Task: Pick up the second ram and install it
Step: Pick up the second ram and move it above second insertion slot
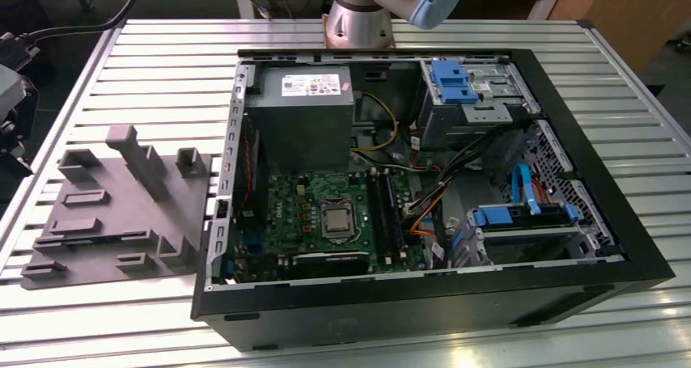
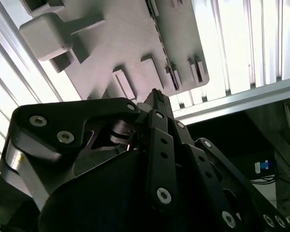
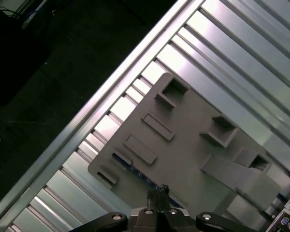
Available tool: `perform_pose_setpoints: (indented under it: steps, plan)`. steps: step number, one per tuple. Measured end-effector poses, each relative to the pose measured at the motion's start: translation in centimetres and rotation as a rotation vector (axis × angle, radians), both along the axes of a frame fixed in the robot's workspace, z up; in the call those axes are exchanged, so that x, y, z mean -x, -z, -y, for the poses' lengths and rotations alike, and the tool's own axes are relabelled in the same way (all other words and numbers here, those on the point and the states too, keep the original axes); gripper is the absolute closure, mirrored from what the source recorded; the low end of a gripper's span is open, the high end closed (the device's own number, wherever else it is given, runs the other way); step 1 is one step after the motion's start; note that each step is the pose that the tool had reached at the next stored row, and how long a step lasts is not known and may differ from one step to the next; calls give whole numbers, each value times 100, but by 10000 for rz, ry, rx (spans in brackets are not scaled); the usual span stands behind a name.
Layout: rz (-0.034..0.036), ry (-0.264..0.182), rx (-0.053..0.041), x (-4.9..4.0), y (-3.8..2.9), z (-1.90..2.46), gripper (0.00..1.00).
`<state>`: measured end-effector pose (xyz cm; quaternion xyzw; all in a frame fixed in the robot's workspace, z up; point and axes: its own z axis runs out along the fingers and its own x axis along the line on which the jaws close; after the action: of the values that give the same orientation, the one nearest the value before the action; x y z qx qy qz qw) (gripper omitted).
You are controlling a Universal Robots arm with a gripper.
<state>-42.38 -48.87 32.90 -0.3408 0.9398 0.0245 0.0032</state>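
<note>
A thin dark stick, the second ram, lies on edge in a long slot of the grey holder tray near the tray's edge. In the second wrist view the same dark strip of the ram runs along the tray. My gripper hovers well above the tray, close to over the ram, with its black fingers pressed together and nothing between them. The tips of the gripper meet in a point in the second wrist view too. The open computer case holds the motherboard with its long black slots.
The grey tray with raised blocks lies on the slatted metal table at the exterior view's left of the case. The table's edge and dark floor lie just beyond the tray. Cables, a power supply and drive bays crowd the case.
</note>
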Motion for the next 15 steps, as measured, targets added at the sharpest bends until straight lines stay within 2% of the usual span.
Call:
perform_pose_setpoints:
  steps: [15]
  plan:
    - [0, -921, 4, 15, 0, 0, 89]
